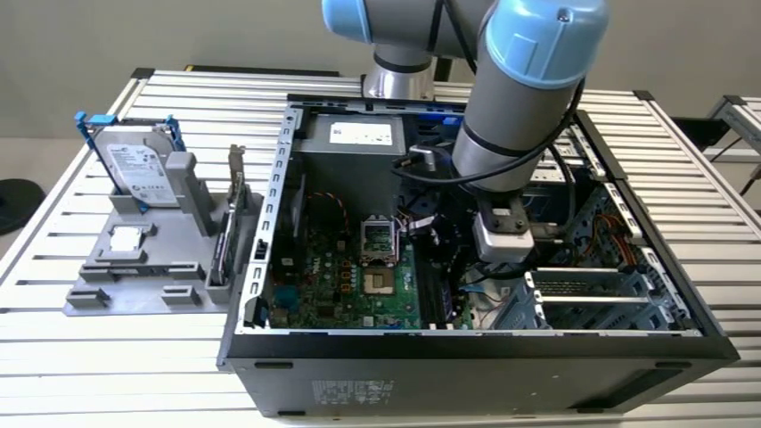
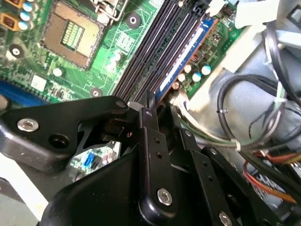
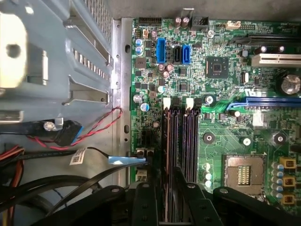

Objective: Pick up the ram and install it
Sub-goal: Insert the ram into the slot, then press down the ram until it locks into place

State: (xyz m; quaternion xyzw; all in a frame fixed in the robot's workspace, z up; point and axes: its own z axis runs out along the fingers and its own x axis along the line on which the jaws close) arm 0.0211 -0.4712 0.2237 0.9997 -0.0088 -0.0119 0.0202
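The black metal gripper [image 2: 149,110] is down inside the open black computer case [image 1: 476,352], right over the green motherboard [image 3: 225,141]. Its fingers are pinched shut on the ram [image 2: 181,63], a long thin blue stick. The ram stands on its edge in the outermost of the long black memory slots [image 2: 150,52], next to the grey cables [image 2: 244,94]. It looks pushed in, but I can't be sure.
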